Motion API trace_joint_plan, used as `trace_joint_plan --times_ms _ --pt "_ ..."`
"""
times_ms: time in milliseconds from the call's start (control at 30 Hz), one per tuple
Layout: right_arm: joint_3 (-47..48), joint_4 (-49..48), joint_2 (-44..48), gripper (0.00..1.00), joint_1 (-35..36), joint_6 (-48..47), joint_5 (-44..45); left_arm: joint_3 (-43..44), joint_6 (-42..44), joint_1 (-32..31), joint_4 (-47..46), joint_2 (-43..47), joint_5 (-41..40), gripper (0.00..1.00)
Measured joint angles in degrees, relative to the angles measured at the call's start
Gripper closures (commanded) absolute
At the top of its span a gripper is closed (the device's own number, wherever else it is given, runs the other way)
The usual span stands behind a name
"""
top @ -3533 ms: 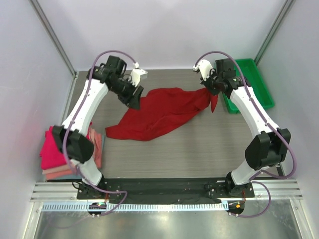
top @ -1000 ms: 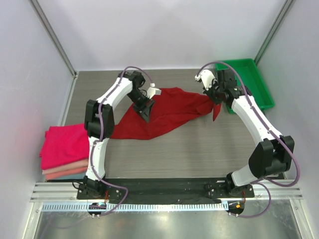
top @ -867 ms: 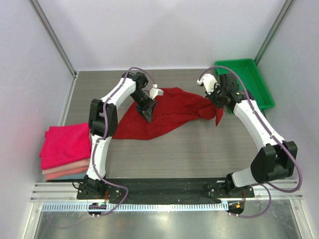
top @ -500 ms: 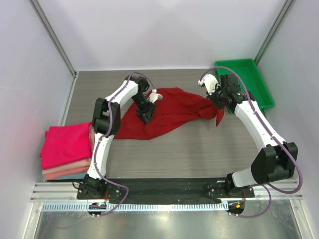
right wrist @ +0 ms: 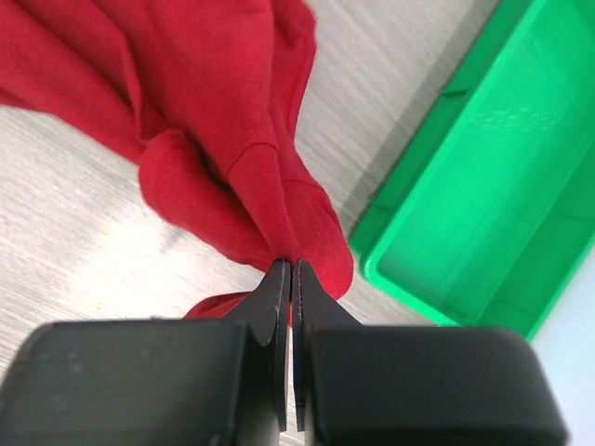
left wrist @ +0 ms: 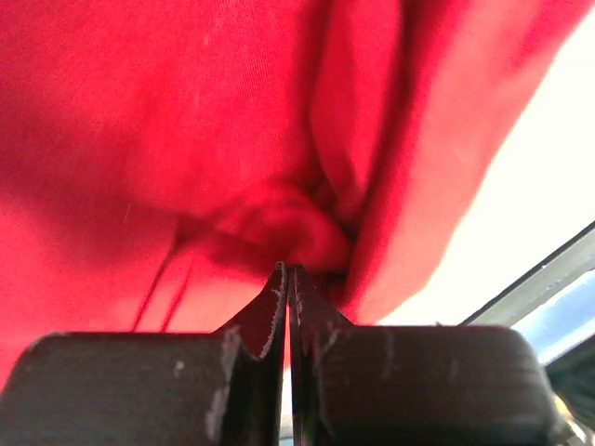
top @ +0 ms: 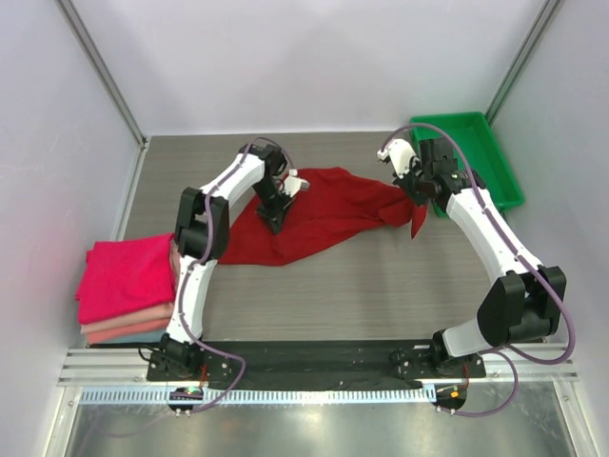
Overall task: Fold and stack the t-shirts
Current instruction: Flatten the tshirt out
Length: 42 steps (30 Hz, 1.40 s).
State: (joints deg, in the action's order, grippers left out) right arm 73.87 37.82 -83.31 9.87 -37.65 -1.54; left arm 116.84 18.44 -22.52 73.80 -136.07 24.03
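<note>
A large dark crimson t-shirt [top: 328, 214] lies crumpled across the middle of the table. My left gripper [top: 275, 215] is pressed down onto its left part, and in the left wrist view the gripper [left wrist: 288, 271] is shut with a bunch of the crimson cloth [left wrist: 307, 232] pinched at the tips. My right gripper [top: 417, 194] holds the shirt's right end well above the table. The right wrist view shows this gripper [right wrist: 291, 265] shut on a fold of the cloth [right wrist: 232, 139]. Folded t-shirts [top: 124, 286], magenta on top of salmon and pale pink, are stacked at the left edge.
A green plastic tray [top: 495, 176] stands at the back right, close to my right gripper, and its rim [right wrist: 409, 251] shows in the right wrist view. Grey walls and metal posts enclose the table on three sides.
My left gripper has come down onto the crimson shirt's left part and closed on the cloth. The right gripper keeps its hold and has moved a little lower and toward the front right.
</note>
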Motion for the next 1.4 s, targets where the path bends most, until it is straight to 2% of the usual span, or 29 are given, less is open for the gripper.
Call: trace_joint_plan --times_ms 100,400,633,667,733,767,833,900,1000,1100,1400 --pt "2.34 0.17 0.00 0.99 -0.17 0.07 0.04 -0.94 -0.04 0.04 -0.59 5.84 -1.79 1.00" --pt "12.35 -2.86 -0.42 0.99 -0.87 1.75 2.82 -7.13 0.42 0.42 -3.52 37.03 -8.28 1.00" --pt "13.92 -5.05 -2.23 0.99 -1.01 3.13 5.75 -21.64 0.98 0.92 -3.34 49.03 -10.75 0.99" --pt "13.20 -5.31 -2.10 0.99 -1.01 3.13 5.95 -25.00 0.81 0.92 -3.52 50.42 -10.49 0.94" --pt "11.08 -5.77 -1.60 0.99 -0.98 3.10 6.08 -32.54 0.09 0.87 -3.28 53.40 -9.62 0.90" --pt "9.66 -6.08 -1.25 0.99 -0.98 3.08 6.05 -35.87 -0.26 0.83 -2.86 54.62 -8.90 0.81" --pt "6.51 -5.86 -0.50 0.99 -1.01 3.04 6.03 -42.93 -1.07 0.79 -2.10 57.40 -6.88 0.78" --pt "3.26 -5.44 0.42 0.99 -1.01 3.02 5.84 -46.47 -1.62 0.68 -0.98 59.12 -5.84 0.73" --pt "-0.68 -4.42 1.73 0.99 -1.01 3.04 5.40 -47.19 -1.73 0.42 -1.27 60.39 -5.64 0.63" --pt "-3.26 -3.78 3.08 0.99 -1.01 2.97 4.92 -45.35 -1.70 0.20 -2.45 57.99 -5.95 0.61" --pt "-6.27 -3.48 4.96 0.99 -1.09 1.75 4.61 -32.24 -3.13 -2.56 -8.66 33.66 -6.56 0.59"
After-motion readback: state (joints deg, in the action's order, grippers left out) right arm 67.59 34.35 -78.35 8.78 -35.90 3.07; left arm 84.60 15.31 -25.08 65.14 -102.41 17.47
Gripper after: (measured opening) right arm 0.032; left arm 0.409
